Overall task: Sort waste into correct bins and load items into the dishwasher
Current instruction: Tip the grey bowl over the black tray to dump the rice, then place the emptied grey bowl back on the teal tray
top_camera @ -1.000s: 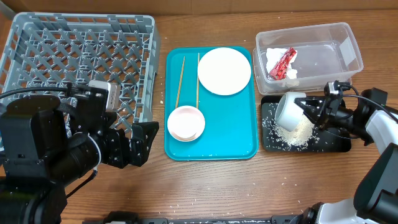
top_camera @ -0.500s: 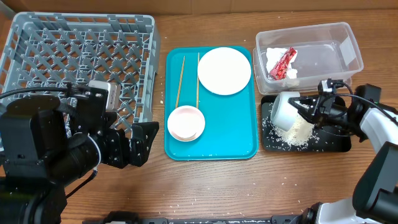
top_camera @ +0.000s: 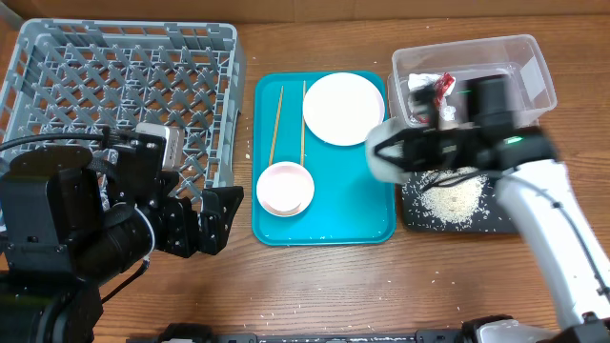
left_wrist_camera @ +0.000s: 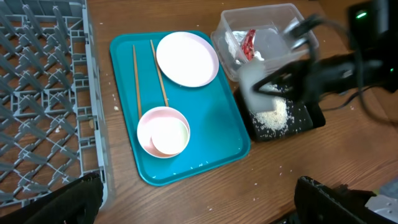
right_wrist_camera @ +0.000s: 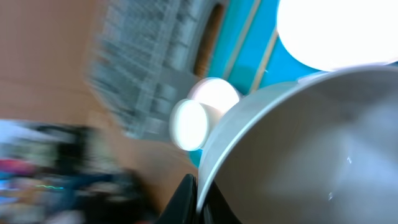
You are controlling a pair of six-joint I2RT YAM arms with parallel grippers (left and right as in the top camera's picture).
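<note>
My right gripper (top_camera: 412, 151) is shut on the rim of the pale green bowl (top_camera: 384, 152), held blurred over the teal tray's right edge; the bowl fills the right wrist view (right_wrist_camera: 311, 149). The rice heap (top_camera: 456, 200) lies on the black tray (top_camera: 510, 224). The red wrapper (top_camera: 441, 88) and the napkin (top_camera: 419, 90) lie in the clear tub (top_camera: 534, 67). The white plate (top_camera: 343, 108), the pink bowl (top_camera: 285, 188) and two chopsticks (top_camera: 276, 124) lie on the teal tray. My left gripper (top_camera: 214, 219) is open and empty by the grey dish rack (top_camera: 124, 95).
The teal tray (top_camera: 324, 224) lies between the rack and the bins. Loose rice grains are scattered on the wood in front of the tray (left_wrist_camera: 280, 168) and on the tray itself. My right arm (top_camera: 543, 219) reaches over the black tray.
My right gripper has swung fast to the left with the green bowl, from above the black tray to the teal tray's right edge. The rice stays on the black tray. The left arm is still.
</note>
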